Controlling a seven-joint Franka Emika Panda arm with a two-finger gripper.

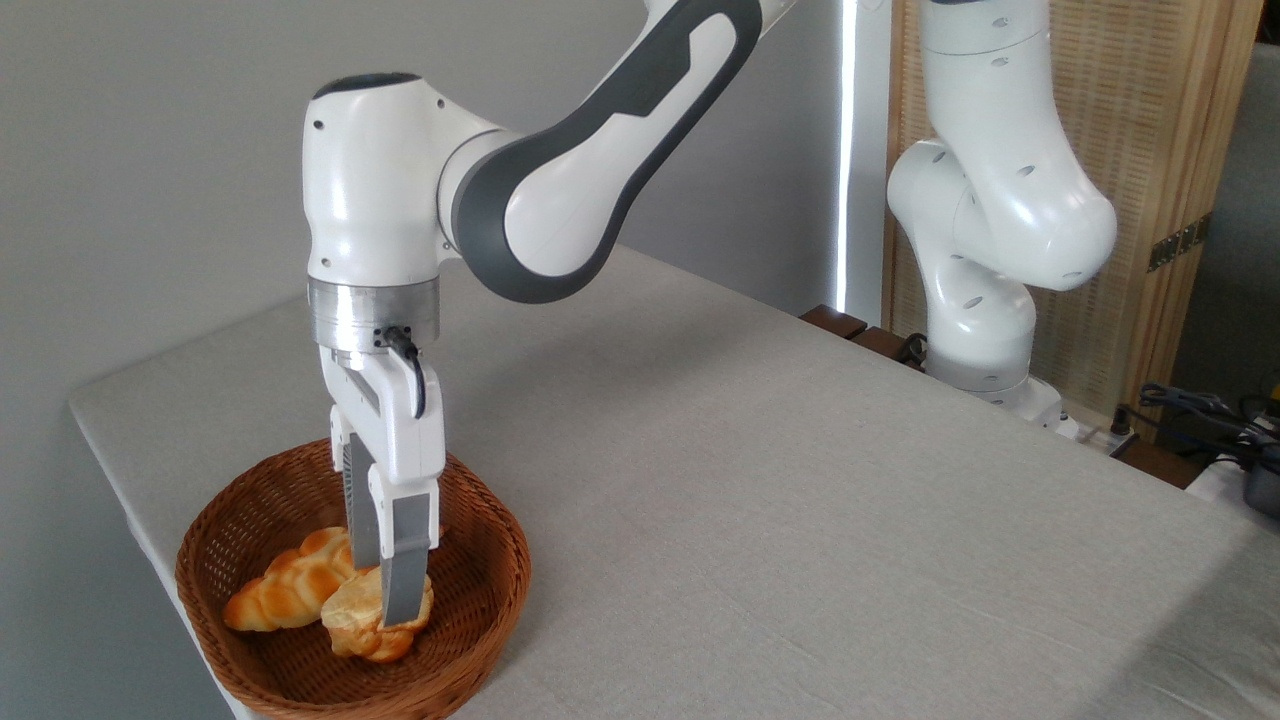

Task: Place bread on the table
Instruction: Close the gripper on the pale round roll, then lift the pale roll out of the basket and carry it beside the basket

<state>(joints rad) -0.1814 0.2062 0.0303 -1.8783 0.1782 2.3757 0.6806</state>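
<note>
The white arm (560,190) rises from its base at the far right edge of the table (800,480), bends high out of view and comes back down over the table's near left corner, its last link hanging straight down. The gripper (392,590) points vertically at the table, its flat grey fingers (405,575) lowered on either side of the bread (360,625). The jaws are open around the bun, so it is not gripped.

Cream bread (358,610), golden-orange edges; brown woven basket (480,620); light grey table (750,500)
</note>
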